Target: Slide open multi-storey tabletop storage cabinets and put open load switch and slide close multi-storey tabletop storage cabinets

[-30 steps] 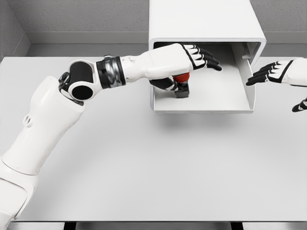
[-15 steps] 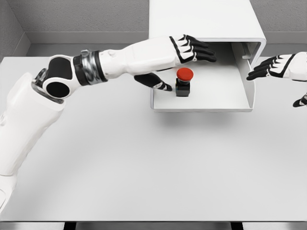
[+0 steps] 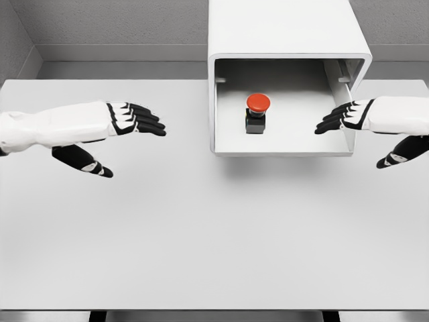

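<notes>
The load switch point(image 3: 257, 112), a black block with a red round button, stands upright in the pulled-out drawer point(image 3: 281, 144) of the white cabinet point(image 3: 281, 30). My left hand point(image 3: 124, 134) hovers open over the table well left of the drawer, holding nothing. My right hand point(image 3: 355, 131) is open at the drawer's right wall, its fingertips point(image 3: 325, 125) reaching over the wall into the drawer, thumb outside and lower.
The white table point(image 3: 201, 235) stretches in front of the cabinet. A grey wall and ledge point(image 3: 120, 54) run along the back.
My left hand let go of the switch, left it in the drawer and drew back far to the left. My right hand moved left until its fingers crossed the drawer's right wall.
</notes>
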